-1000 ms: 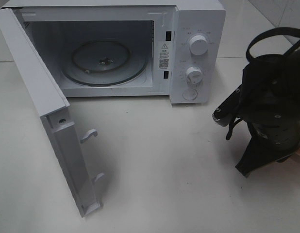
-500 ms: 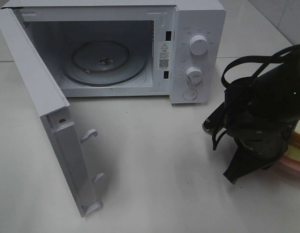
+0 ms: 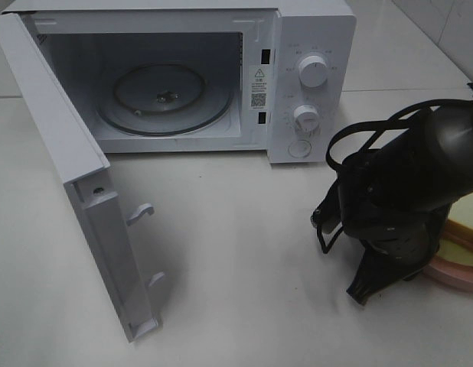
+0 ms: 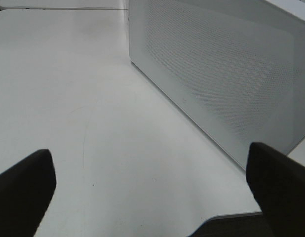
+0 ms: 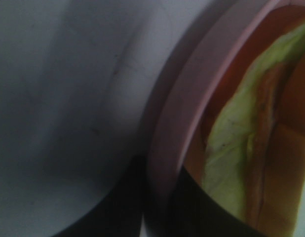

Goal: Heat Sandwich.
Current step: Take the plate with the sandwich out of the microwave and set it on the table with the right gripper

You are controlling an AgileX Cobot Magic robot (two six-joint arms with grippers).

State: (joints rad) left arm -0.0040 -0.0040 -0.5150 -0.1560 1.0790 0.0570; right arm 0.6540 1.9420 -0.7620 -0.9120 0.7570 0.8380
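In the high exterior view, I am looking at the white microwave [image 3: 221,76] standing with its door [image 3: 76,191] swung wide and the round glass turntable [image 3: 164,98] lying bare inside; my right arm is covering most of the pink plate [image 3: 460,277] at the table's right edge, well apart from the oven. Only a tan crust sliver of the sandwich [image 3: 468,233] is showing there. In the left wrist view, my left claw [image 4: 152,192] is hanging released, its dark fingers spread wide over the smooth white table [image 4: 93,123] beside the door's perforated panel — holding nothing. In the right wrist view, my right claw [image 5: 160,205] is pinching the plate's thick matte rim between narrow-set fingers, one outside and one inside; the sandwich is sitting on the plate, pale wrinkled lettuce and a reddish filling band between soft bread. Risk, as I am judging it: an edge pinch on a smooth rim could let the plate tilt or slip — sliding the sandwich off — and the plate could clip the oven sill on entry.
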